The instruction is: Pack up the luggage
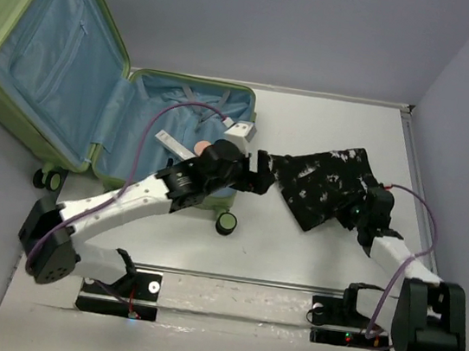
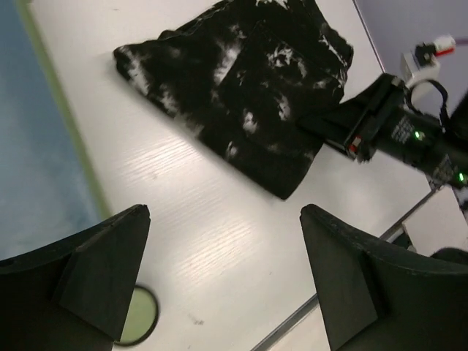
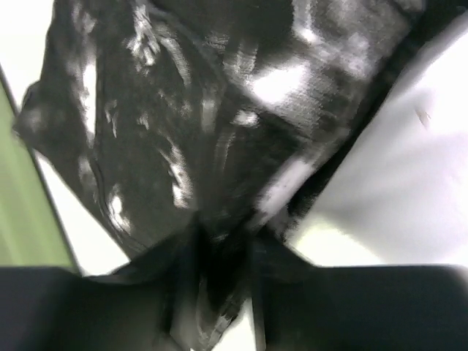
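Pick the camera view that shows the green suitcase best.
Top external: nearly all of the luggage shows, lying open with its blue lining. Left wrist catches only its edge and a wheel; right wrist, a blurred green sliver.

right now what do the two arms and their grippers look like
Both arms are white links with black joints: the left arm and the right arm. Each sits on a chunky black base and trails a thin purple cable. The left gripper has two broad, wedge-shaped matte black fingers; the right gripper is black too, with small green lights near its wrist.
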{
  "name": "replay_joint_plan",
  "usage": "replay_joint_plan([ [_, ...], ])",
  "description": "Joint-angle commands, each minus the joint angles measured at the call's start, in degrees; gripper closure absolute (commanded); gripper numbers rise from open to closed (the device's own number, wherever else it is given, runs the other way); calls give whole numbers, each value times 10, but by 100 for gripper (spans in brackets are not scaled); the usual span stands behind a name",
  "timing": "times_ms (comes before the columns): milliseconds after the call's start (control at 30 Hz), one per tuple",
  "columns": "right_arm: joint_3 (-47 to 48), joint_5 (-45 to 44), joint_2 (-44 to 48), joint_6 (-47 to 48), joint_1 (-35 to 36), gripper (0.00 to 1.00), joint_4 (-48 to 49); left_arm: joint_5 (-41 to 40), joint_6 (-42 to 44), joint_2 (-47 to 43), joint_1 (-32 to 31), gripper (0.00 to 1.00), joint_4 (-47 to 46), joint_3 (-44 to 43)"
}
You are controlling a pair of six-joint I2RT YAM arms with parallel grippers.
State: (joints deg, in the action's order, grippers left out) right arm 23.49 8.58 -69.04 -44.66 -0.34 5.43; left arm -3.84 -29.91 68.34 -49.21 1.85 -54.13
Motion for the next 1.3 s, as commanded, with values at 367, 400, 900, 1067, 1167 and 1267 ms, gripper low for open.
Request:
replay_joint_plan([
  [367,62,-108,267,103,3,19,-207,-301,-81,393,-106,4,94,-309],
  [400,78,-116,273,112,3,18,-219,-304,-89,405,-106,4,99,-316],
  [900,211,-66,189,169,3,7,-243,-217,-148,560,-59,13,56,-381],
  [1067,246,-83,114,193,-4,6,-241,-220,-151,582,-48,60,26,-379],
  [1167,262,-105,59,189,-23,4,-230,-224,-139,576,-31,93,16,-374],
  [1267,276,-123,-6,183,-54,2,-220,-228,-118,562,-12,94,6,-367],
])
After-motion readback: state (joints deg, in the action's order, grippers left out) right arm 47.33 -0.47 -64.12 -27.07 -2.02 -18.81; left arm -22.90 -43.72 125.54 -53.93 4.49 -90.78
